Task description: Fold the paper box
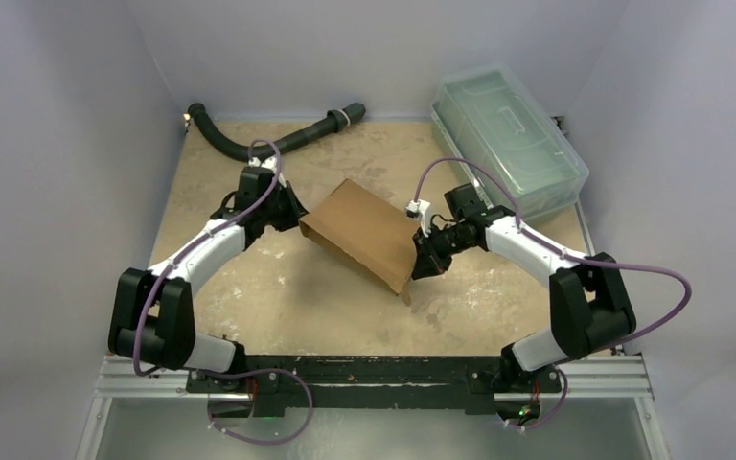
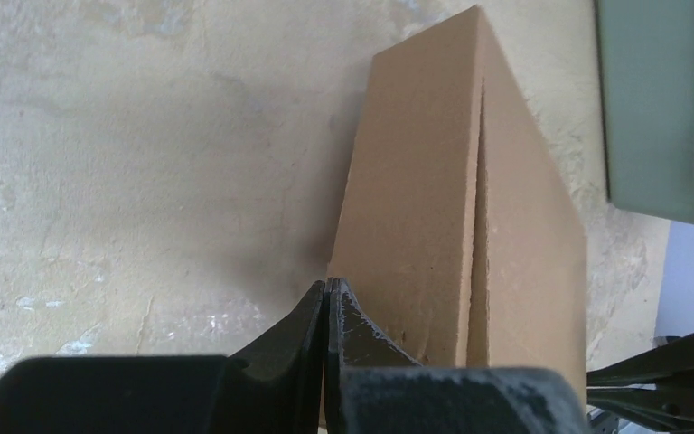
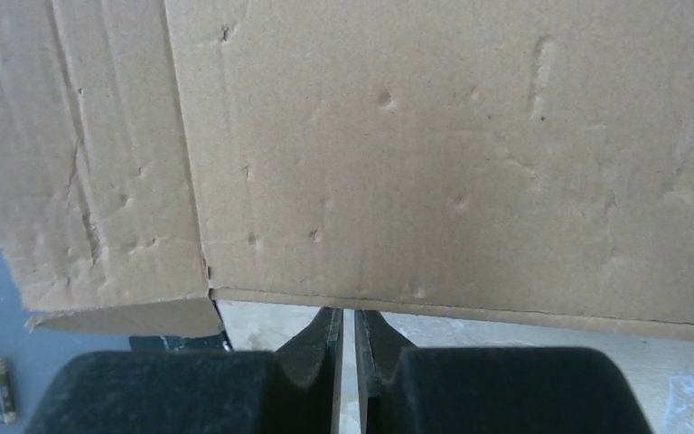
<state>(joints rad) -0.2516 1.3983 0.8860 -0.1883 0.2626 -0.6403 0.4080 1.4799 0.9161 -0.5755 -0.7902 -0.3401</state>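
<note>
The paper box (image 1: 364,235), plain brown cardboard, stands partly folded in the middle of the table, one long side raised. My left gripper (image 1: 294,218) is at its left end. In the left wrist view the box (image 2: 434,208) rises just beyond the left gripper (image 2: 326,285), whose jaws are pressed together at the box's near corner with nothing seen between them. My right gripper (image 1: 420,257) is at the box's right end. In the right wrist view a dented cardboard panel (image 3: 452,154) fills the frame, and the right gripper (image 3: 347,315) sits just under its lower edge, jaws a narrow slit apart with bare table showing through.
A clear greenish plastic lidded bin (image 1: 508,144) stands at the back right, and its corner (image 2: 664,108) shows in the left wrist view. A black corrugated hose (image 1: 268,144) lies along the back left. The worn tan table (image 1: 278,297) is walled in on three sides.
</note>
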